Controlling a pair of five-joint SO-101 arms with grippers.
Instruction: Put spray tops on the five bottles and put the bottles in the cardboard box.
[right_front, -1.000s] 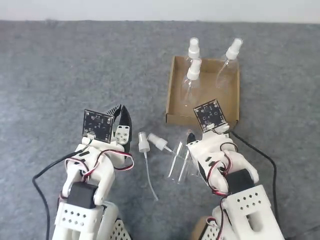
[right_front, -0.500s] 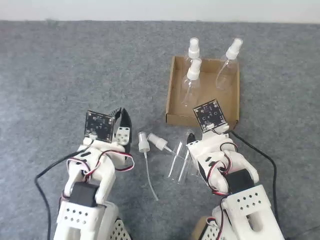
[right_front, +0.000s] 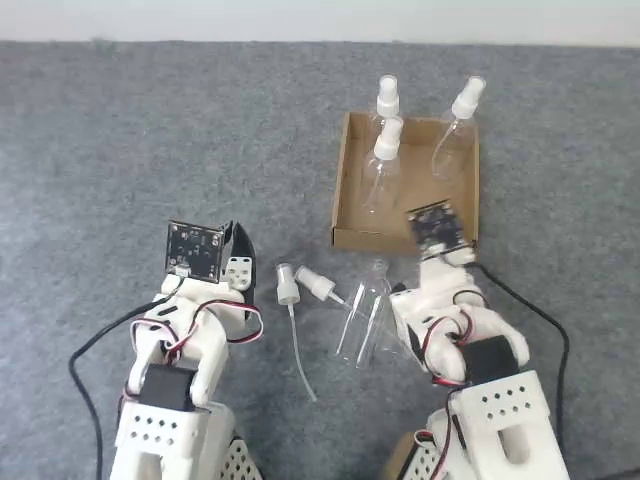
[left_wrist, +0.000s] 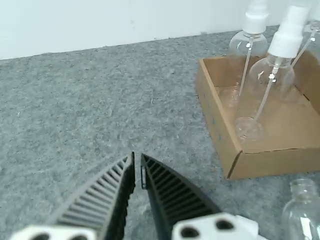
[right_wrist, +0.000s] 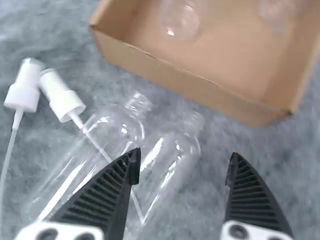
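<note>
Grey carpet (right_front: 150, 130) underfoot; cardboard box (right_front: 340, 180) sits on it ahead of the right arm, open side up.

Three bottles with spray tops on stand inside the box: far-left bottle (right_front: 387, 100) at the back, middle bottle (right_front: 383, 165) just in front of it, far-right bottle (right_front: 455, 135) by the opposite wall; left wrist view catches the far-left bottle (left_wrist: 248, 45) and the middle bottle (left_wrist: 280, 65) with their dip tubes visible through the clear plastic.

Two uncapped bottles (right_front: 350, 325) lie side by side on the carpet, outside the box, just short of its near wall, necks toward it; right wrist view has them (right_wrist: 170, 147) close below the camera.

Two loose spray tops (right_front: 288, 283) lie on the carpet between the arms, just beside the uncapped bottles; one long dip tube trails back toward the arm bases; in the right wrist view the thin tube of the nearer spray top (right_wrist: 62, 100) runs across the bottle beside it.

Left gripper (left_wrist: 137, 160): fingers together, only a hairline slit at the tips, nothing between them; low over bare carpet, well apart from the box wall (left_wrist: 220, 125).

Right gripper (right_wrist: 184, 159): fingers wide apart, set over the uncapped bottle nearer the right arm; contact cannot be told; box wall (right_wrist: 185, 85) just beyond.
</note>
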